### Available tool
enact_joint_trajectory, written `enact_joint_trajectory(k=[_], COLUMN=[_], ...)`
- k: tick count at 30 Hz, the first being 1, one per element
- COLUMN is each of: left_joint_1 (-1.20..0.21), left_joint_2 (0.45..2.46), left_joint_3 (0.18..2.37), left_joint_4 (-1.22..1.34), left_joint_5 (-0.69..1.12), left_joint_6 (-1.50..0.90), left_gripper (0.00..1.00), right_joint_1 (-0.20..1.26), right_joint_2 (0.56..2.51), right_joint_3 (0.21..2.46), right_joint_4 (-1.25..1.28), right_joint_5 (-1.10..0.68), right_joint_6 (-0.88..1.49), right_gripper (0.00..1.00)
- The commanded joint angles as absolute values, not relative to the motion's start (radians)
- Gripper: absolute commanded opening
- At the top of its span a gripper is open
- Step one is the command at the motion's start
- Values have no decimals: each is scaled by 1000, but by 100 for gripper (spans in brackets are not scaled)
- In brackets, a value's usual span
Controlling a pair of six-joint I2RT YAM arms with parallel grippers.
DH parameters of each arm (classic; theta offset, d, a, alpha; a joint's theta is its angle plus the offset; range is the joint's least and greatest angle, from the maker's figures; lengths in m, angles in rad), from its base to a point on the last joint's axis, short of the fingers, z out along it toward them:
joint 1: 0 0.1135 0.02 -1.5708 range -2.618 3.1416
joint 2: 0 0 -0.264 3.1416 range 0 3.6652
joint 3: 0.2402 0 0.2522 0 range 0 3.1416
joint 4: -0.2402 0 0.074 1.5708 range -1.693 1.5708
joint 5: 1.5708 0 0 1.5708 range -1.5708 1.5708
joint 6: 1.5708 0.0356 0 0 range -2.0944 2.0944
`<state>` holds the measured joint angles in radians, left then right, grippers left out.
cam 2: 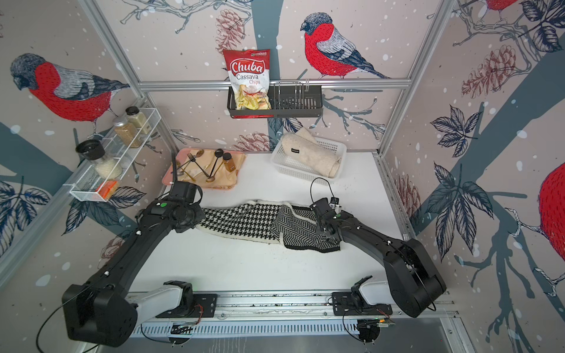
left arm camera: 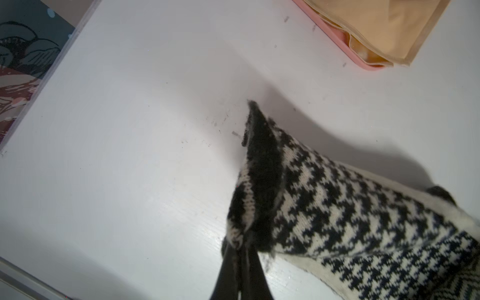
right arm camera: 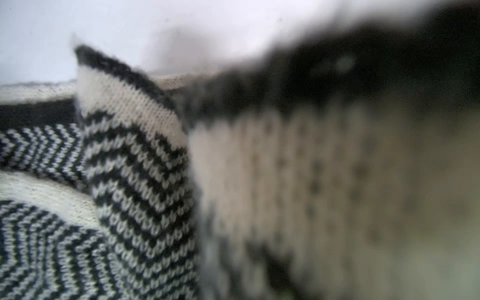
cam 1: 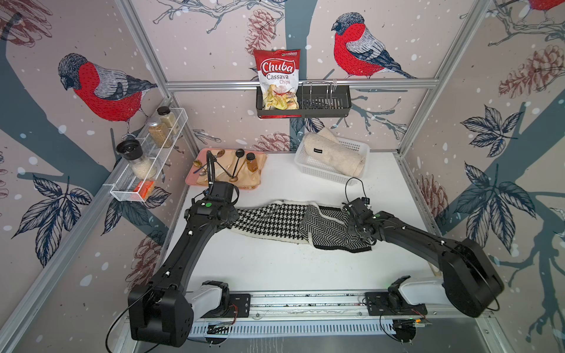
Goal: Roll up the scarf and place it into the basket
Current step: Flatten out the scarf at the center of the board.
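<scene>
The white table [cam 1: 275, 275] is crossed by the black-and-white scarf [cam 1: 275, 223], laid out unrolled, houndstooth towards the left arm and herringbone towards the right. The basket [cam 1: 310, 166] is set at the far right corner, well apart from the scarf, with a cream roll of cloth [cam 1: 336, 152] lying in it. The left gripper [left arm camera: 240, 249] is pinched shut on the scarf's houndstooth end. The right gripper [cam 1: 356, 229] is closed on the herringbone end, where knit is bunched up against its camera.
</scene>
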<state>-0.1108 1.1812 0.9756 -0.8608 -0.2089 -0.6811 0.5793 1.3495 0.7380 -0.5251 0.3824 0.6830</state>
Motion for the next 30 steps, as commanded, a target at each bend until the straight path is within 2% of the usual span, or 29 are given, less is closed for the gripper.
enact_joint_trajectory(k=[1, 4, 5, 6, 7, 8, 9, 12, 15, 19, 21, 23, 24, 25, 26, 27, 28, 29, 30], left_joint_1=[-78, -57, -55, -54, -54, -54, -54, -53, -53, -52, -54, -58, -59, -61, -62, -61, -61, -65, -73], left_joint_2=[1200, 1227, 1233, 1238, 1236, 1228, 1217, 1164, 1109, 1135, 1170, 1194, 1198, 1202, 1201, 1201, 1203, 1205, 1210], left_joint_3=[992, 989, 984, 980, 973, 963, 954, 933, 934, 954, 950, 934, 929, 925, 923, 924, 929, 930, 932], left_joint_4=[-812, -800, -799, -800, -805, -807, -808, -822, -820, -778, -741, -701, -688, -682, -675, -672, -673, -663, -648], left_joint_5=[-222, -230, -230, -223, -211, -200, -195, -210, -218, -120, -25, 33, 50, 55, 58, 61, 64, 80, 115], left_joint_6=[-672, -683, -689, -696, -706, -718, -730, -772, -782, -714, -683, -675, -674, -674, -669, -662, -653, -638, -620], left_gripper=[0, 0, 5, 16, 37, 54, 68, 93, 96, 96, 96, 95, 94, 95, 94, 94, 94, 94, 94], right_joint_1=[559, 514, 504, 498, 489, 485, 486, 486, 487, 471, 453, 433, 429, 428, 427, 427, 427, 425, 424], right_joint_2=[1347, 1359, 1367, 1375, 1388, 1399, 1409, 1428, 1429, 1427, 1432, 1444, 1451, 1458, 1465, 1473, 1483, 1491, 1496], right_joint_3=[771, 788, 795, 802, 809, 821, 831, 859, 890, 896, 886, 882, 884, 888, 892, 898, 911, 920, 928], right_joint_4=[-610, -593, -588, -583, -577, -576, -573, -555, -545, -509, -483, -463, -460, -465, -474, -491, -525, -560, -591], right_joint_5=[502, 480, 478, 473, 460, 452, 449, 428, 411, 366, 346, 317, 311, 316, 334, 368, 419, 477, 517], right_joint_6=[680, 629, 616, 603, 584, 572, 560, 528, 514, 496, 491, 487, 485, 487, 491, 503, 526, 552, 578], right_gripper=[2, 4, 5, 6, 10, 16, 29, 46, 53, 53, 45, 21, 15, 8, 7, 8, 20, 49, 59])
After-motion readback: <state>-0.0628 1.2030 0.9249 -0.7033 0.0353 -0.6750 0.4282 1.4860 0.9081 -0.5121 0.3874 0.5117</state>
